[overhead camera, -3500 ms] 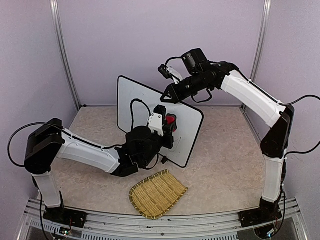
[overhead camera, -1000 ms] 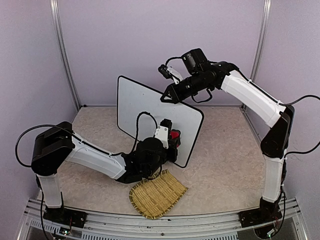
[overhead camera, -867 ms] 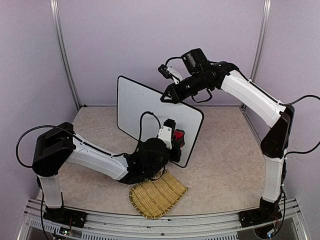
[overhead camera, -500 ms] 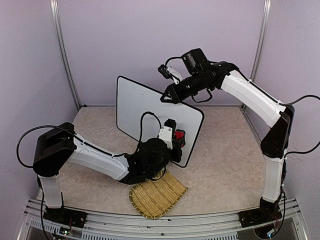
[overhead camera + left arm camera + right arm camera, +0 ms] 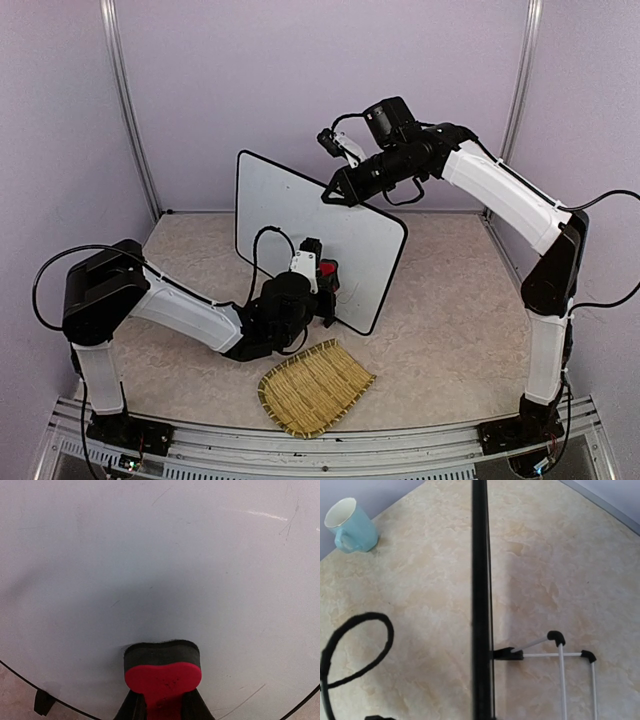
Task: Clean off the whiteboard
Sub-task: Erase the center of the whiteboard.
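Eraser [image 5: 162, 667] slid leftward along whiteboard [image 5: 290, 205]; left gripper [image 5: 162, 709] clamps it, right gripper [image 5: 330, 193] pinches top rim; wiping underway; next, probably sweep faint marks.

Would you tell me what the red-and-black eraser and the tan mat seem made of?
Red-and-black eraser: likely matte foam with a dark felt-like layer, judging by soft rounded edges. Tan fan-shaped mat: probably woven straw or bamboo, dull finish, with visible crisscross strands.
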You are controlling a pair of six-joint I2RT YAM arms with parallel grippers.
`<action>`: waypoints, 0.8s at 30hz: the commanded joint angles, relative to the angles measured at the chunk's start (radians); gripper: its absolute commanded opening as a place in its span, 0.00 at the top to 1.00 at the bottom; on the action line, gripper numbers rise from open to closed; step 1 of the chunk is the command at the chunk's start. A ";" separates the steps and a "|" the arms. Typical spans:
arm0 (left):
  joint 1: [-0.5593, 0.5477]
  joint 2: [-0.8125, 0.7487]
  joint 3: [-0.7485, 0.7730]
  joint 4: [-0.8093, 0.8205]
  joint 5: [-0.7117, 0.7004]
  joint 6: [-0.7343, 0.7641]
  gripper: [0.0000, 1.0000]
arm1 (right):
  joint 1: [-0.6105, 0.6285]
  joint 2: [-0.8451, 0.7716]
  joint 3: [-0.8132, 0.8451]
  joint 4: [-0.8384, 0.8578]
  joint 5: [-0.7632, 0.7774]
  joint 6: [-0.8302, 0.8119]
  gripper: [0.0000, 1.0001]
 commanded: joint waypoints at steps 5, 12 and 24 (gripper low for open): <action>0.045 0.041 0.011 -0.008 0.002 -0.009 0.80 | 0.061 0.092 -0.062 -0.104 -0.139 0.056 1.00; -0.025 0.083 0.081 0.036 0.084 0.036 0.80 | 0.061 0.095 -0.063 -0.105 -0.139 0.056 1.00; -0.075 0.089 0.153 0.100 0.217 0.032 0.80 | 0.060 0.107 -0.043 -0.107 -0.140 0.062 1.00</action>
